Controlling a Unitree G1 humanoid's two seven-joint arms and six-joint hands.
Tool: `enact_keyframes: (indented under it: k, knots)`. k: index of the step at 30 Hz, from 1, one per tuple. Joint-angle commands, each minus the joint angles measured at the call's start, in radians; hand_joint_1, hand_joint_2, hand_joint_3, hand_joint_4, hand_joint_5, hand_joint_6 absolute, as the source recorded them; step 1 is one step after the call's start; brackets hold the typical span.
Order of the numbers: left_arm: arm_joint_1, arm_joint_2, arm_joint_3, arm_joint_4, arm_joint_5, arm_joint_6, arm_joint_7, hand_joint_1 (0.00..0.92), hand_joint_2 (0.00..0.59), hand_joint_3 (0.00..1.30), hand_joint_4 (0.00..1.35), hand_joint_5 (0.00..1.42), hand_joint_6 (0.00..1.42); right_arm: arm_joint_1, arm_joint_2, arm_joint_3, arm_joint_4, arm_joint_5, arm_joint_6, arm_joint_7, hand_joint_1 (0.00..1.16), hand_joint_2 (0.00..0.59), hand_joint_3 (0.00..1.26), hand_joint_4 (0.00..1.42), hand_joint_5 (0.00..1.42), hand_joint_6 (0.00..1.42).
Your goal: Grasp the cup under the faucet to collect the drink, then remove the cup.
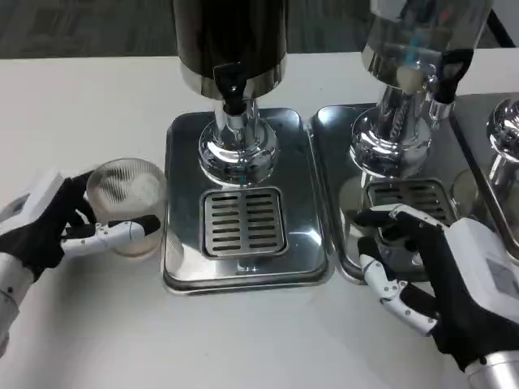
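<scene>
So the left hand (49, 231) has the clear ribbed plastic cup (127, 205) wrapped in its fingers, parked on the white table (97, 324) just left of the shiny steel drip tray (308, 243), nowhere near under the black faucet (233, 91) behind the tray's slotted grate (243, 221). That cup looks flimsy, so squeezing harder might crush it, and sliding it over could catch the tray's raised lip. The right hand (434, 279) hovers spread, holding nothing, right of the tray.

Left robot hand (49, 227) closed around a cup (127, 203); right robot hand (430, 279) empty, fingers apart.
</scene>
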Motion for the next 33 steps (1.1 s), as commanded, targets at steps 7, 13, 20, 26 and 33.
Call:
enact_keyframes:
  k: [7,13,20,26,33]
  knots:
    - [0.044,0.002,0.009,-0.005,0.005,-0.025,0.091,0.303,0.122,0.42,0.54,0.81,0.98,-0.014,-0.002,-0.009,-0.001,0.015,-0.003,-0.008,0.45,0.434,0.43,0.36,0.40,0.45]
    - [0.059,0.003,0.021,-0.009,-0.003,-0.045,0.134,0.344,0.142,0.47,0.60,0.88,1.09,-0.012,-0.003,-0.011,0.000,0.017,-0.005,-0.010,0.45,0.434,0.43,0.36,0.40,0.45]
    - [0.069,0.007,0.043,-0.009,-0.011,-0.053,0.147,0.348,0.144,0.48,0.62,0.91,1.14,-0.010,-0.002,-0.010,0.000,0.016,-0.008,-0.011,0.45,0.434,0.42,0.36,0.40,0.45]
    - [0.085,0.012,0.070,-0.019,-0.018,-0.081,0.158,0.367,0.145,0.49,0.62,0.91,1.15,-0.013,-0.001,-0.010,0.003,0.018,-0.009,-0.011,0.45,0.434,0.42,0.36,0.40,0.45]
    - [0.094,0.021,0.100,-0.056,-0.019,-0.142,0.156,0.368,0.146,0.50,0.62,0.90,1.15,-0.020,-0.002,-0.008,0.009,0.021,-0.012,-0.013,0.45,0.434,0.42,0.36,0.40,0.45]
